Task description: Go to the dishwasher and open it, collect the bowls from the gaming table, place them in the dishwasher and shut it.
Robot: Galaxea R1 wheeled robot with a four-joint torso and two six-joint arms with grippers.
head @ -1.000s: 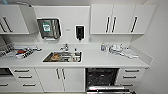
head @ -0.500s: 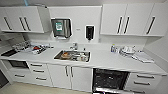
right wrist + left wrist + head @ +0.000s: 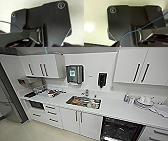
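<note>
Kitchen run, dishwasher [image 3: 121, 130] open under the white worktop [image 3: 117, 108].

Its dark cavity gapes right of the sink [image 3: 83, 102]; the door (stiff, hinged, fairly heavy, I judge) is best taken at its bar handle. Whether either hand is wide or narrow I cannot tell.

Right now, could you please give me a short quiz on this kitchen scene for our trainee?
1. True or false: the dishwasher under the counter shows a dark open interior.
2. Which hangs on the wall straight above the sink? A) paper towel dispenser B) clock C) microwave
3. Fill in: the stack of white plates sits on the counter above the ____.

Key: 1 true; 2 A; 3 dishwasher.
</note>
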